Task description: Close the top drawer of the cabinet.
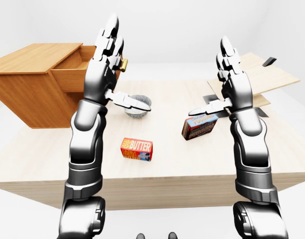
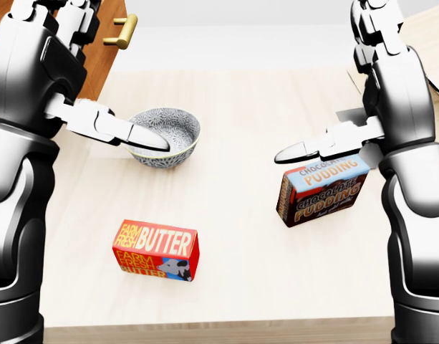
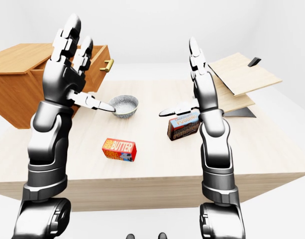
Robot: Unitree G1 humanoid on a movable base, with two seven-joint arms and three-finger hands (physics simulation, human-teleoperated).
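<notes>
The wooden cabinet stands at the left of the table. Its top drawer is pulled out toward the right, and its brass handle shows on the drawer face. My left hand is raised with fingers spread open, held in front of the drawer face, empty; whether it touches the drawer I cannot tell. My right hand is raised and open at the right, empty, above the pudding box.
A patterned bowl sits right of the cabinet. A butter box lies near the table's bottom edge. A chocolate pudding box stands under my right hand. Tilted wooden boards lie at the right of the light table.
</notes>
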